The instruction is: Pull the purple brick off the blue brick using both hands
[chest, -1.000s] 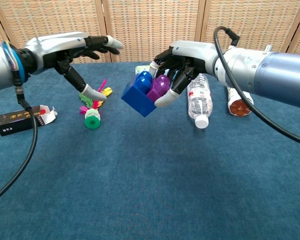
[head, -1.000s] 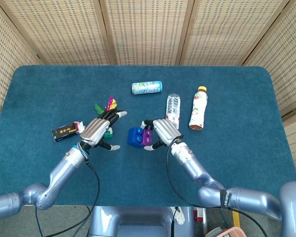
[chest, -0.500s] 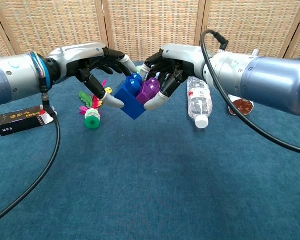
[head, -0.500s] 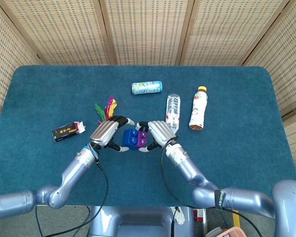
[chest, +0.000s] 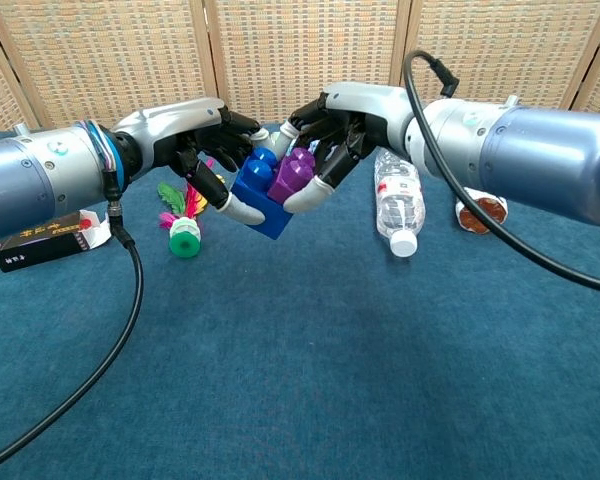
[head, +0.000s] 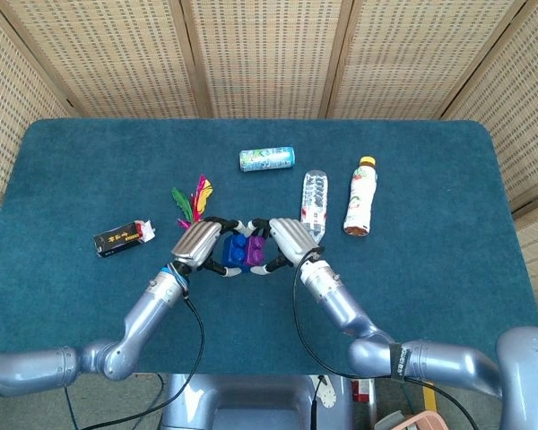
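Honestly not much you can actually read here. The small black box [head: 118, 240] on the table has some gold lettering on its side, but it's too tiny and blurry to make out. Same with the printed can [head: 267, 159] and the label on the orange-capped bottle [head: 360, 199]: colourful print, nothing legible.

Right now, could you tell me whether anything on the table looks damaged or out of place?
The small black carton at the table's left lies with one end torn open. The clear water bottle and juice bottle lie flat.
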Controlling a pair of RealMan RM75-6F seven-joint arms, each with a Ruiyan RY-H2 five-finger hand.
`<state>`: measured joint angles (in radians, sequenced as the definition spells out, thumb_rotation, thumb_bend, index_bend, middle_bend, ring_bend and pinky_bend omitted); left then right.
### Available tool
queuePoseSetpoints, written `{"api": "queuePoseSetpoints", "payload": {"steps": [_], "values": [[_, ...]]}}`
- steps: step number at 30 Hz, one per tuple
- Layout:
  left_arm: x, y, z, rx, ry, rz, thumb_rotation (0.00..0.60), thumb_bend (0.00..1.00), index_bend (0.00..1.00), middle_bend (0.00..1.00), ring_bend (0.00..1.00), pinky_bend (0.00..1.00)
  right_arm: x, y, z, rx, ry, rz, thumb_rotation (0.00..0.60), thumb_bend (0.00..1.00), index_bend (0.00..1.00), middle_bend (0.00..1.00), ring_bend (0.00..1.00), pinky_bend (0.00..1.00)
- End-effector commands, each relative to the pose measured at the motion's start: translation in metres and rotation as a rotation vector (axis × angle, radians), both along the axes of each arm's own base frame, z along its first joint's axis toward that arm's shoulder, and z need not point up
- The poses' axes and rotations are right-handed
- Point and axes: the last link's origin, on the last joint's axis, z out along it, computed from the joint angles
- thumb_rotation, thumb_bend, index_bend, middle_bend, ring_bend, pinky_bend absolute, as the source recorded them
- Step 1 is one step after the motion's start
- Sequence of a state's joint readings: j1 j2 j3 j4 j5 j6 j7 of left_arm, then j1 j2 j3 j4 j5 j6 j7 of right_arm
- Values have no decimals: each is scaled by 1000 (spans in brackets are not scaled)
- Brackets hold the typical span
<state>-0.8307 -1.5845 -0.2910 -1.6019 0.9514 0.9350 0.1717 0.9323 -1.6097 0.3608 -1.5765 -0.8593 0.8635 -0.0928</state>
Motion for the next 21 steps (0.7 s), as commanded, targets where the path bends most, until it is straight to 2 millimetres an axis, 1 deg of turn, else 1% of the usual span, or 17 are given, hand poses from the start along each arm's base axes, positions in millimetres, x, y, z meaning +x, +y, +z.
{"api": "queuePoseSetpoints", "payload": {"steps": [1, 6, 11, 15, 21], "values": [[-2, 1, 1, 13, 4, 6, 600, 201, 513, 484, 302, 208, -1, -1, 2, -3, -2, -4, 600, 185, 517, 551, 418, 364], [-8, 4, 6, 27, 11, 17, 600, 208, 522, 489, 305, 208, -5, -4, 10, -14, -5, -16, 600, 185, 517, 552, 418, 364], [-16, 8, 15, 49, 27, 25, 600, 209, 521, 489, 305, 208, -10, -9, 22, -33, -2, -22, 600, 185, 518, 552, 418, 365], [-27, 14, 26, 89, 79, 14, 600, 211, 522, 489, 305, 208, -16, -13, 33, -62, 25, -17, 600, 185, 519, 552, 418, 365], [-46, 22, 48, 156, 177, 1, 600, 212, 522, 489, 305, 208, -37, -20, 46, -122, 150, 8, 600, 185, 519, 552, 418, 365]]}}
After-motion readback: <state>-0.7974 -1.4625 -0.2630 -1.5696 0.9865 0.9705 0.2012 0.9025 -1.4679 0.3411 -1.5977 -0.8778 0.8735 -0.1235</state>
